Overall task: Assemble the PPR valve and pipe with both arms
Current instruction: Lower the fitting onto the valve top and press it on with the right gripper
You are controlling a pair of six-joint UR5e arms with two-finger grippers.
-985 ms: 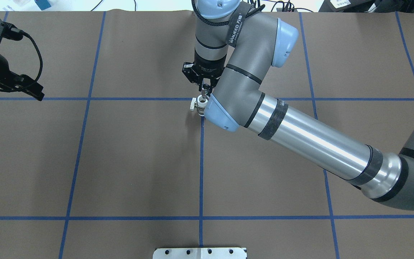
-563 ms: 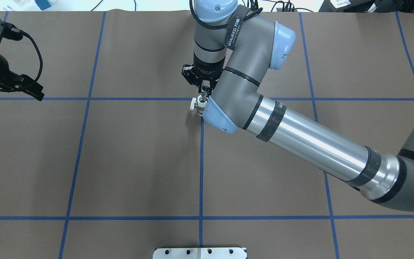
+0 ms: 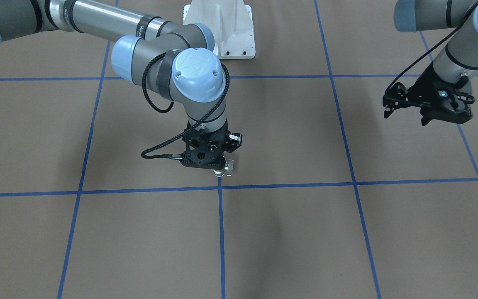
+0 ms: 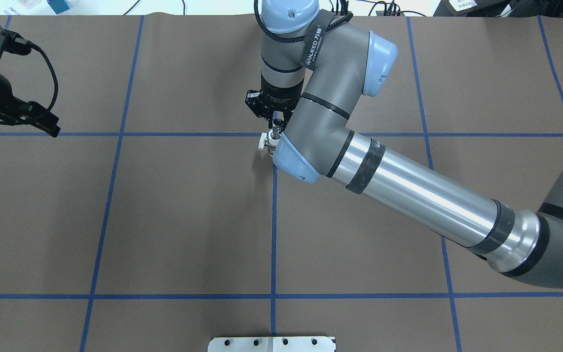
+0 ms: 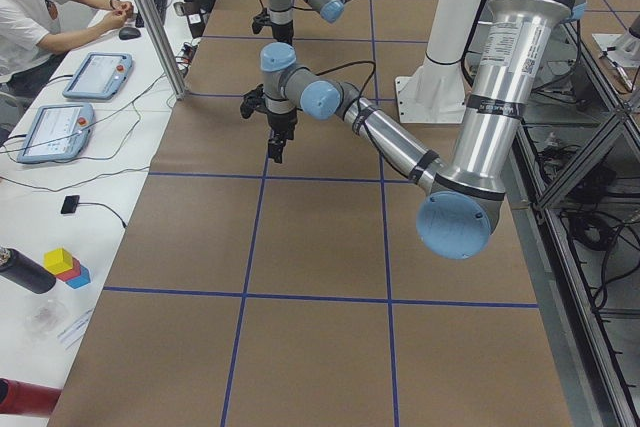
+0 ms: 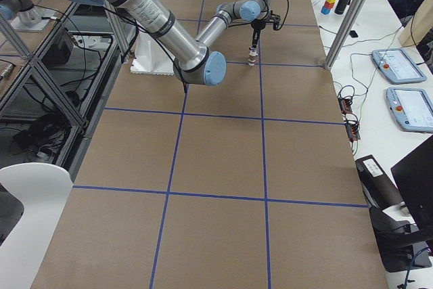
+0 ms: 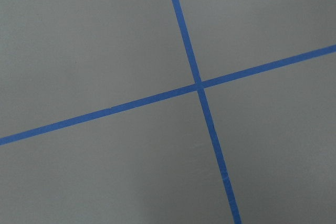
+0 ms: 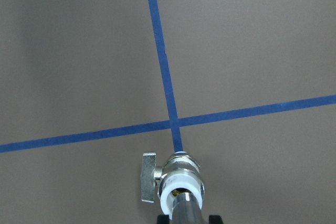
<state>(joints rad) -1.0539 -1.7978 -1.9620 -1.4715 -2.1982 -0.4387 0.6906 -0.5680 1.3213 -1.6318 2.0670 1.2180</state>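
At table centre, by the blue tape cross: right gripper points straight down, jaws closed narrow on the pipe.

Count: 1 pipe, 1 PPR valve, 2 arms, 2 grippers.

- **Pipe:** upright, with its lower end just above the valve's white top collar.
- **Valve:** directly below the gripper, in line with the pipe. Its lever sticks out to the left in the right wrist view. It sits over the tape line just short of the crossing. It stands on the table.
- **Right arm:** long forearm stretched in from the robot's right side to centre, wrist folded so the tool is vertical. A blue joint cap hides part of the valve from overhead.
- **Left gripper:** out at the table's left end, held above the surface, well apart from both parts. Jaw gap: can't tell from these views. Its wrist camera shows only brown surface and a tape crossing.
- **Left arm:** mostly out of frame, forearm angled down to the gripper.
- **Other:** 1 white pedestal at the robot's base, in line with the centre tape.
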